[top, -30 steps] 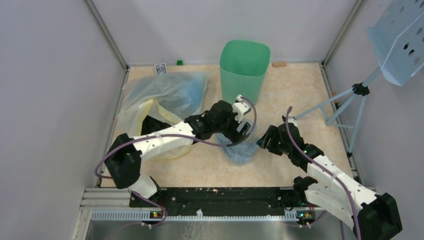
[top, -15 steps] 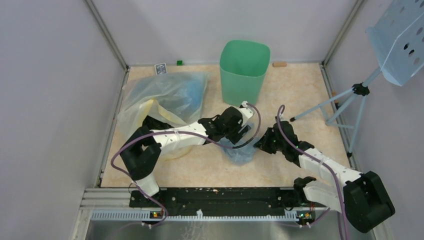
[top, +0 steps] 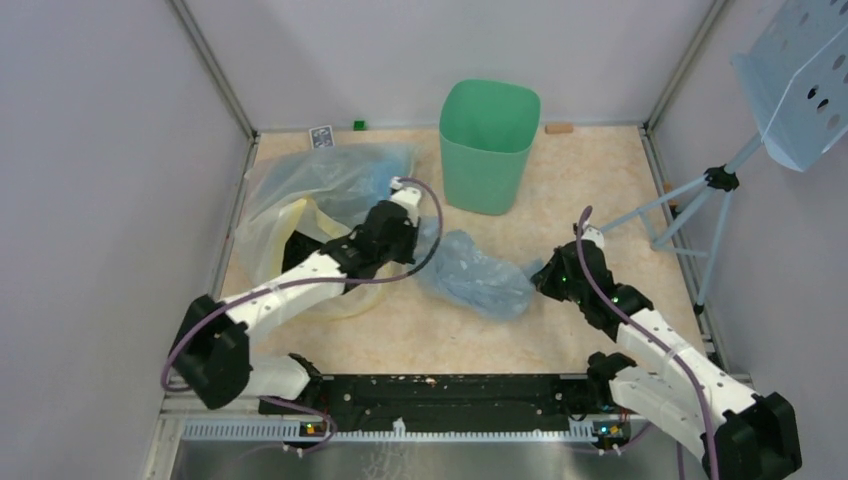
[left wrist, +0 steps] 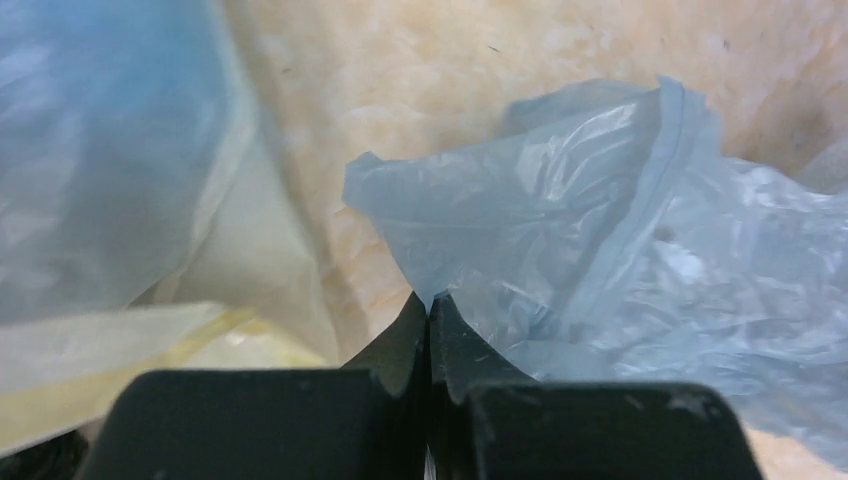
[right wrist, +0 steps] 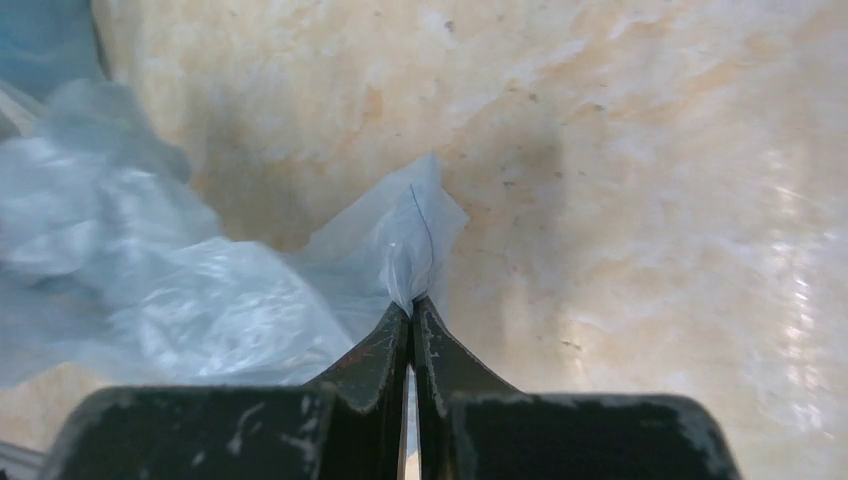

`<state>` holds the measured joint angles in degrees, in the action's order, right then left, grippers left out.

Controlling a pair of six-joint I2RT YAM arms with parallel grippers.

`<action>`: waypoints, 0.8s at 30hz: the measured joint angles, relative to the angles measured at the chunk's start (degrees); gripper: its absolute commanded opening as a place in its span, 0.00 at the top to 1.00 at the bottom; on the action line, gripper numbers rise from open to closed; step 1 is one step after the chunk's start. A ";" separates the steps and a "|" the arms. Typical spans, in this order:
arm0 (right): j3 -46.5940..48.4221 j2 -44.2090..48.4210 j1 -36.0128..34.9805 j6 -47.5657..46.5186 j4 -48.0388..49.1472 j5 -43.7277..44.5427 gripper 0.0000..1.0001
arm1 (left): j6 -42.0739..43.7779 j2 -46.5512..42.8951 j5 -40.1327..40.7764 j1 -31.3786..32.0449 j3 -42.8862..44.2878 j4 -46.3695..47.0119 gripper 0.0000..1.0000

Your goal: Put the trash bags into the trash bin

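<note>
Half a second earlier the 2 hands sat close together over a bunched-up trash bag point(top: 475, 278). Now they have drawn apart. The left hand point(top: 418, 240) has pulled away to the left, toward the bigger yellow-tinted bag point(top: 300, 200), and the right hand point(top: 540, 277) has shifted a little to the right. The trash bag has opened from a tight clump into a longer, crinkled bundle between them.

The trash bag is held above the tabletop point(top: 600, 180) in front of the trash bin point(top: 490, 150), near it but not touching, and none of it is inside. In the top view its long axis runs left to right with a slight slant. The left end sits closer to the bin and the right end closer to the arm bases.

The left arm reaches long and low from its base, diagonally forward and inward, passing over the yellow-tinted bag, with its cable arching above the wrist. The right arm angles forward and to the left from its base, with the wrist dipped toward the tabletop.

In the left wrist view the fingers point(left wrist: 405, 335) are clenched together on a corner of the trash bag. In the right wrist view the fingers point(right wrist: 385, 340) are likewise pressed shut, pinching a small raised fold at the opposite edge.
</note>
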<state>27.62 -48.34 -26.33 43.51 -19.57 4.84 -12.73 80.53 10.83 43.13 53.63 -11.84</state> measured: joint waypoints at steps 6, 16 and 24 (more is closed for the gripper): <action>0.20 5.49 0.22 1.40 -6.78 9.22 1.00 | -7.04 -16.15 -7.54 -11.34 -11.72 2.03 1.00; 1.27 11.72 0.26 -1.49 -9.90 13.55 1.00 | -11.47 -26.51 -16.59 -14.23 -19.21 2.43 1.00; 7.17 7.89 0.26 0.09 -13.29 17.90 1.00 | -12.26 -35.52 -18.29 -14.25 -18.08 2.38 1.00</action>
<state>34.79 -40.45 -26.06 43.59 -32.86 22.74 -24.99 45.01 -7.46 28.88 35.55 -9.45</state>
